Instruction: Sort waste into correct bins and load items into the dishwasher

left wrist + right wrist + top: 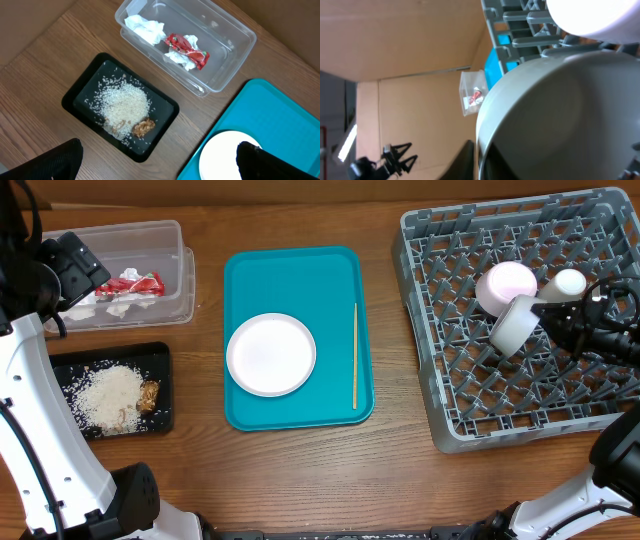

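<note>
Overhead: grey bowl (512, 327) tilted in dish rack (450, 410); right end effector (541, 315) at rim

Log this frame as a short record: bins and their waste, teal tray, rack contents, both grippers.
clear tub: red-and-white wrapper, crumpled napkin
black tray: rice crumbs, brown snack piece
teal tray: white plate, wooden stick
dish rack: white dish, grey bowl on edge, small white cup
left gripper: open, holding nothing, above the bins
right gripper: at the grey bowl; grip unclear
</note>
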You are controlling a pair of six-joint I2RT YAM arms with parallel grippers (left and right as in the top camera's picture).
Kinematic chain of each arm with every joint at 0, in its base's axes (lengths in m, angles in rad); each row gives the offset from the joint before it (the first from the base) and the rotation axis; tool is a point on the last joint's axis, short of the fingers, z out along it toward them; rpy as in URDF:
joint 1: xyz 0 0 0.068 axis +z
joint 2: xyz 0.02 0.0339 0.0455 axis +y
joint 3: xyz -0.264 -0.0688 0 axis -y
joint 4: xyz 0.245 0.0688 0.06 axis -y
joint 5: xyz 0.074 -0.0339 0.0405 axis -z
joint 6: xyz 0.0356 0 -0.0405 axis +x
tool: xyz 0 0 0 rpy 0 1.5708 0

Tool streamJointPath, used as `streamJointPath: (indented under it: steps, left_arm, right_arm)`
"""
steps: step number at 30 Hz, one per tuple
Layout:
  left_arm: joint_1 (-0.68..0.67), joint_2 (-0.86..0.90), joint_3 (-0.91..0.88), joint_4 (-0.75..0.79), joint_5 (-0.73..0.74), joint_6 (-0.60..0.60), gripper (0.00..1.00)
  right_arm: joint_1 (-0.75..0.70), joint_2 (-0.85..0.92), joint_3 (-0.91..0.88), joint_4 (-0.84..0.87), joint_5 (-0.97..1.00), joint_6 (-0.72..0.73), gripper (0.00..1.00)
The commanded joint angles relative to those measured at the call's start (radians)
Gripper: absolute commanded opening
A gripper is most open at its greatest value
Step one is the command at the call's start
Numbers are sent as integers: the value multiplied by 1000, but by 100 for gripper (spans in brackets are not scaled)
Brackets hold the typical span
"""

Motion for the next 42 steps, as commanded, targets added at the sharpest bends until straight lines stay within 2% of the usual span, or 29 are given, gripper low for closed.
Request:
streamJointPath:
  steps: [1, 3, 6, 14, 18, 21, 25, 30, 34, 37, 40, 42]
  left_arm:
    - [-6, 6, -3, -2, -10, -10, 100]
    - [-6, 6, -3, -2, -10, -10, 100]
    - [-6, 6, -3, -2, -10, -10, 100]
    - [-6, 6, -3, -2, -10, -10, 100]
    - [-6, 6, -3, -2, -10, -10, 100]
    - [-6, 6, -2, -2, -10, -10, 100]
    - [-6, 6, -3, -2, -10, -10, 100]
    - [-6, 6, -3, -2, -10, -10, 100]
    - [-6, 6, -3, -2, -10, -10, 100]
    - [-6, 6, -3, -2, -10, -10, 100]
    - [-6, 6, -3, -2, -10, -10, 100]
    - [-6, 6, -3, -2, -10, -10, 100]
  right_arm:
    - [-13, -23, -1, 10, 57, 23, 19]
    - [-18, -24, 1, 21, 99, 69, 25]
    - [-32, -25, 19, 35, 189, 155, 28]
    - [-83, -54, 106, 19, 340, 302, 28]
    - [-113, -97, 161, 19, 489, 411, 28]
    - [-127, -134, 202, 14, 594, 445, 28]
    - [-119, -192, 220, 12, 640, 446, 28]
    - [-45, -252, 220, 8, 719, 443, 28]
    - [70, -253, 209, -8, 886, 443, 27]
    - [164, -247, 166, 2, 996, 450, 22]
    - [240, -228, 133, 4, 1127, 524, 10]
    - [273, -217, 113, 4, 1191, 563, 6]
